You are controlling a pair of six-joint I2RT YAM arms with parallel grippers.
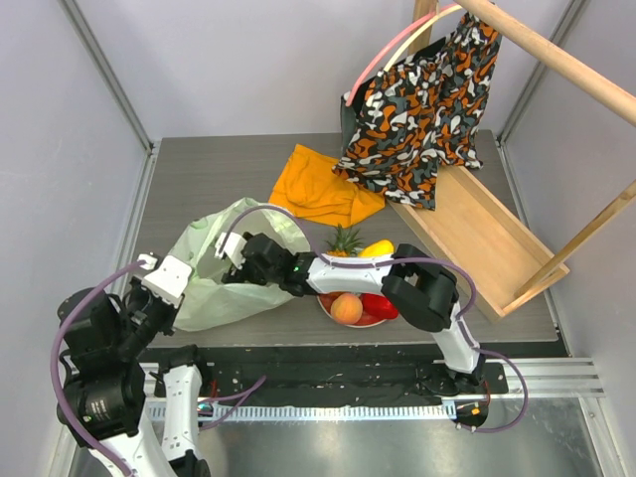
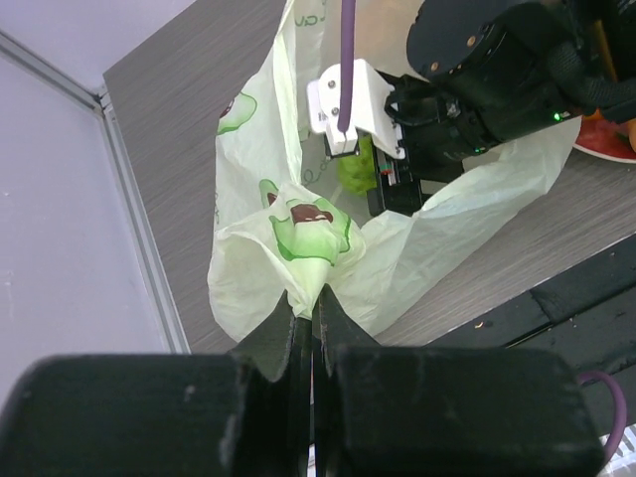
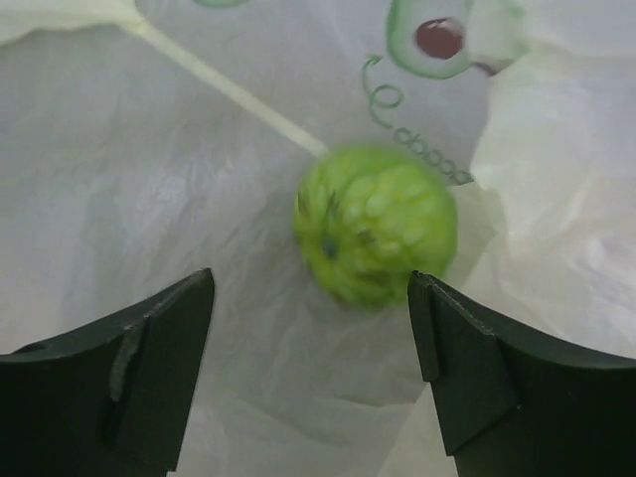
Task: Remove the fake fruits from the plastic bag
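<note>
The pale-green plastic bag (image 1: 214,273) lies at the front left of the table. My left gripper (image 2: 316,298) is shut on a gathered fold of its edge (image 2: 308,263). My right gripper (image 3: 310,288) reaches into the bag's mouth (image 1: 238,260) and stands open. A green round fruit (image 3: 376,238) lies on the bag's floor just beyond the fingertips, nearer the right finger (image 3: 452,358), and neither finger touches it. The same fruit (image 2: 355,171) shows under the right wrist in the left wrist view. Pineapple (image 1: 346,238), yellow mango (image 1: 376,247), peach (image 1: 346,308) and red pepper (image 1: 380,306) sit together right of the bag.
A red plate (image 1: 366,321) holds those fruits under the right forearm. An orange cloth (image 1: 318,189) lies behind the bag. A patterned fabric bag (image 1: 422,109) hangs from a wooden rack (image 1: 482,238) at the back right.
</note>
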